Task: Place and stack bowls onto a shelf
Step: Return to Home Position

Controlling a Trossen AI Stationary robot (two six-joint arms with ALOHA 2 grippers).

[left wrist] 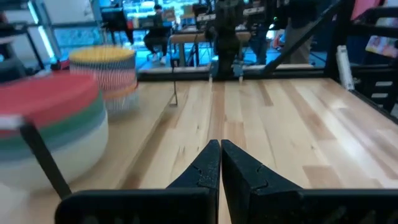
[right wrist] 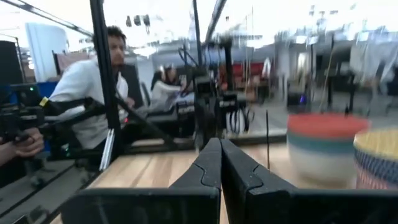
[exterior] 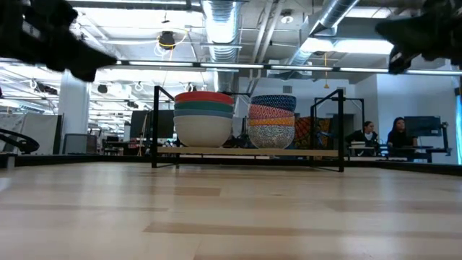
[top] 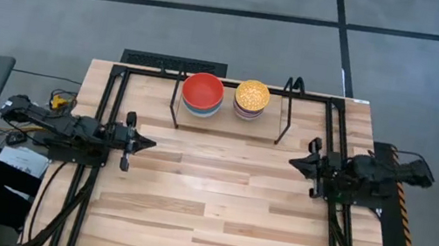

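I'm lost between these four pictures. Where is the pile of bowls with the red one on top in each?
High view: red-topped stack at the table's far edge, left of the yellow-topped stack.
Low view: mid-picture on the shelf, left of that stack.
Left wrist view: close up, nearer than the yellow-topped stack.
Right wrist view: farther off, beyond the yellow-topped stack.
Shared landmark: the yellow-topped stack beside it.

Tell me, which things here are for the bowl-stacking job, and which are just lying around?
For the job:
- red-topped bowl stack, on the shelf
- yellow-topped bowl stack, beside it
- shelf
- left tool and right tool, both shut and empty, away from the shelf

Just around:
- tabletop
- people at desks in the room behind
- person in a white top
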